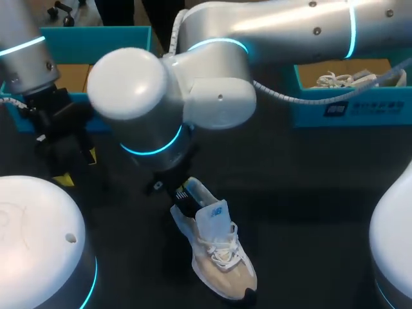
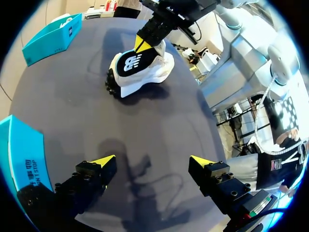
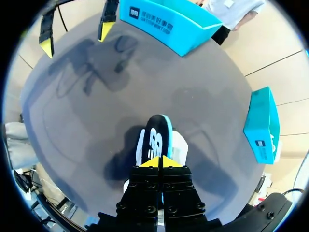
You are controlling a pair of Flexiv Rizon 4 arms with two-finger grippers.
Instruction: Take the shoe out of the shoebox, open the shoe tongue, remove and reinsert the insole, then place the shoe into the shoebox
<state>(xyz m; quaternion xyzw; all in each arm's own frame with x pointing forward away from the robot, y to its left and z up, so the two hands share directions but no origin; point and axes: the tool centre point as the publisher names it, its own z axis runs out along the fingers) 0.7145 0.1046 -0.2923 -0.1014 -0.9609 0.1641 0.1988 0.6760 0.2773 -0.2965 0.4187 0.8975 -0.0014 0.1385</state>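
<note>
1. The shoe (image 1: 222,261) lies on the table (image 1: 309,193), outside both boxes, with its toe toward the robot and its heel under the right arm's wrist.
2. The right gripper (image 3: 159,163) is clenched on the upper edge of the insole (image 3: 154,137). The insole's black face with its white logo stands up out of the shoe's opening, and its lower part appears to be inside the shoe.
3. The left gripper (image 2: 152,163) is released, with nothing between its fingers. It hangs over bare table just beside the left box (image 2: 21,164), well apart from the shoe.
4. The step in hand is judged to be the handling of the insole. Whether it is being drawn out or pushed back cannot be told from this moment.
5. For this step the insole is best kept in line with the shoe's length, so that it slides rather than buckles. The shoe is held by nothing, so it may be lifted or dragged along with the insole. The free left gripper could be used to steady the toe.
6. In the head view the right fingers are visible at the shoe's opening, and the right wrist view shows the tips meeting on the insole's edge.
7. Only the left wrist view shows the shoe's side resting on the table and the insole's tilt above it.
8. Only the head view shows the laces and the raised white tongue (image 1: 215,215).
</note>
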